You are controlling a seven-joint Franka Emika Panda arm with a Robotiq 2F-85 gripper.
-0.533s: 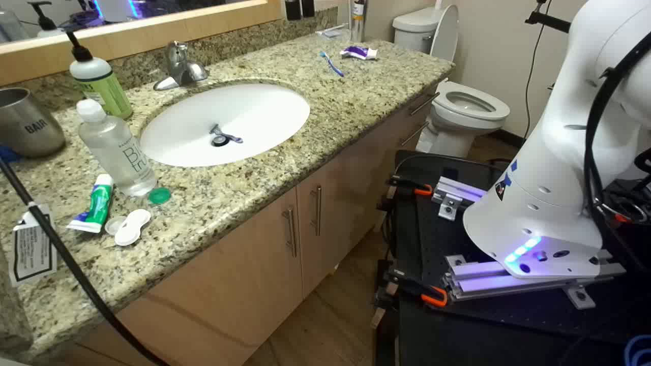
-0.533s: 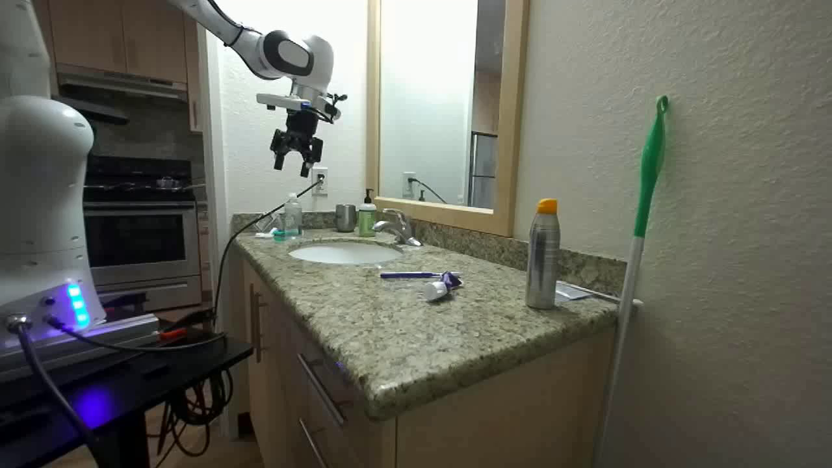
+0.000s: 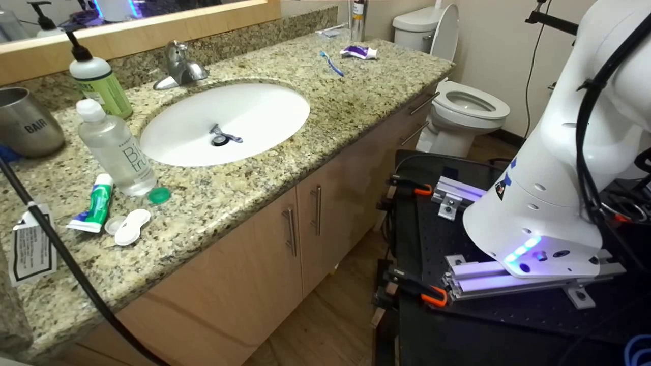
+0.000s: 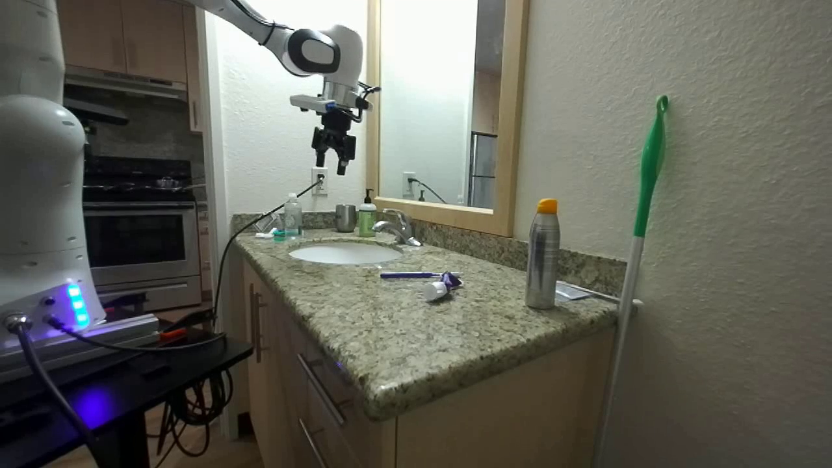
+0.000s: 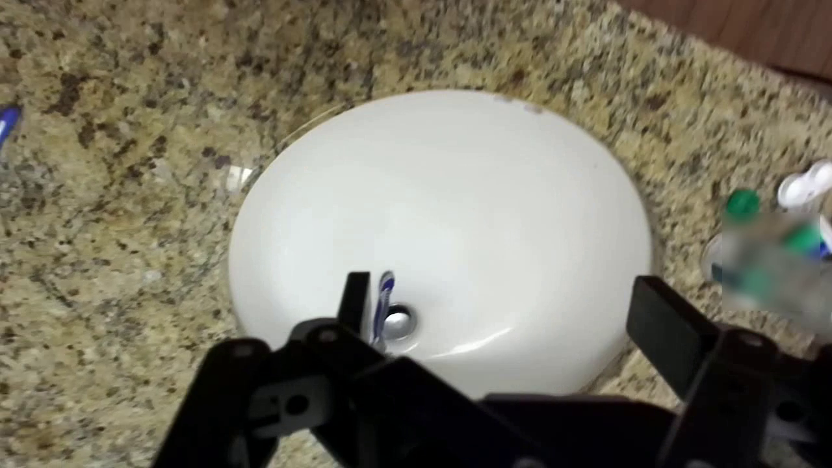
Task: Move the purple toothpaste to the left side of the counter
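The purple toothpaste [image 3: 358,52] is a small purple tube with a whitish end. It lies on the speckled granite counter [image 3: 376,86], past the sink, in an exterior view. It also lies in an exterior view with its white end toward the camera [image 4: 448,281]. It is out of the wrist view. My gripper [image 4: 331,166] hangs high above the sink end of the counter, well away from the toothpaste. In the wrist view my gripper [image 5: 499,283] has its fingers wide apart with nothing between them, over the white sink basin [image 5: 468,195].
A blue toothbrush [image 3: 331,63] lies beside the toothpaste. A spray can [image 4: 543,257] stands near it. A razor [image 3: 229,136] lies in the sink. A faucet [image 3: 180,66], clear bottle [image 3: 117,147], soap bottle [image 3: 101,86], steel cup [image 3: 29,122] and green tube [image 3: 98,203] stand or lie around the sink.
In an exterior view my gripper has moved to the right, still high above the counter. The toothpaste and the other objects have not moved.
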